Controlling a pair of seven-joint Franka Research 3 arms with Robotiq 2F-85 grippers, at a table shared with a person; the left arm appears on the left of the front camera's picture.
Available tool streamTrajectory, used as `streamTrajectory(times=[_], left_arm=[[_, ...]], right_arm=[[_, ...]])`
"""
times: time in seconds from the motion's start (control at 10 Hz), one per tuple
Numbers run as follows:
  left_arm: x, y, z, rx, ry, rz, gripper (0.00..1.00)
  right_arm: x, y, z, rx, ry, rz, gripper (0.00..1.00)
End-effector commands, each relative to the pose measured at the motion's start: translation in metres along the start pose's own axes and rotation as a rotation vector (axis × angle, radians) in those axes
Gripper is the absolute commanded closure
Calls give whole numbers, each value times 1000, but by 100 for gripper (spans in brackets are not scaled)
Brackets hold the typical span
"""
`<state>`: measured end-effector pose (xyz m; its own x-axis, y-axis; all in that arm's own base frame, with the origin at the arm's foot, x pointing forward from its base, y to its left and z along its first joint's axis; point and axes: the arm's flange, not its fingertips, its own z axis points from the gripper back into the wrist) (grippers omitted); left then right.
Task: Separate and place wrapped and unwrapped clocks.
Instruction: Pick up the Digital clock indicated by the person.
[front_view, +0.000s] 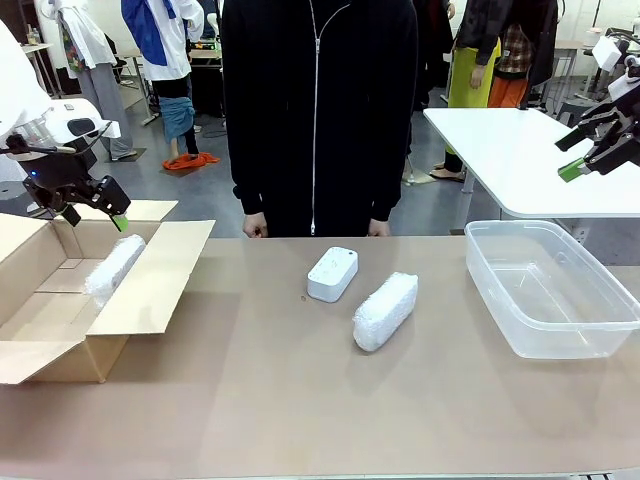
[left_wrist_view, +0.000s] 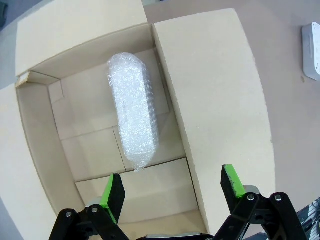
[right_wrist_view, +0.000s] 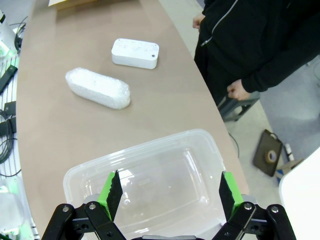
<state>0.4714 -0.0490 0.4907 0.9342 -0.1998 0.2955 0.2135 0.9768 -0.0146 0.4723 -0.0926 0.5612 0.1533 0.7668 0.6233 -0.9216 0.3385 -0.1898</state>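
Note:
One wrapped clock (front_view: 113, 268) in bubble wrap lies inside the cardboard box (front_view: 150, 290) at the left; the left wrist view shows this bundle (left_wrist_view: 132, 116) on the box floor (left_wrist_view: 90, 145). My left gripper (front_view: 97, 214) hovers open above the box, its jaws (left_wrist_view: 172, 192) empty. A second wrapped clock (front_view: 385, 310) lies mid-table, also seen as a bundle (right_wrist_view: 98, 88). Beside it sits the bare white clock (front_view: 332, 273), in the right wrist view (right_wrist_view: 135, 53) too. My right gripper (front_view: 575, 155) hangs open, high above the clear plastic tub (front_view: 600, 330), fingers (right_wrist_view: 167, 192) empty.
A person in a black zip jacket (front_view: 318, 110) stands at the far edge, hands (front_view: 255, 226) by the table. The clear tub's rim (right_wrist_view: 145, 147) lies right under my right wrist. A white table (front_view: 520, 150) stands behind at the right. The near half of the tabletop is bare.

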Motion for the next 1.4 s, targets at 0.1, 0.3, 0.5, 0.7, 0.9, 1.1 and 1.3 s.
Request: streamTrajectory(times=[0.1,0.3,0.5,0.7,0.9,1.1,1.3], left_arm=[[0,1,1,-1,-1,2,0],[0,1,1,-1,-1,2,0],[-2,0,5,35,-12,-7,0],[-9,3,14,46,-21,-106,0],[-11,9,29,87,-3,-229,0],[-19,23,45,111,1,-323,0],[-21,43,57,94,-35,-510,0]], right_arm=[[0,0,-1,5,-16,1,0],[0,0,-1,5,-16,1,0],[0,0,-1,5,-16,1,0],[0,0,-1,5,-16,1,0],[0,0,-1,5,-16,1,0],[0,0,-1,5,-16,1,0],[0,0,-1,5,-16,1,0]])
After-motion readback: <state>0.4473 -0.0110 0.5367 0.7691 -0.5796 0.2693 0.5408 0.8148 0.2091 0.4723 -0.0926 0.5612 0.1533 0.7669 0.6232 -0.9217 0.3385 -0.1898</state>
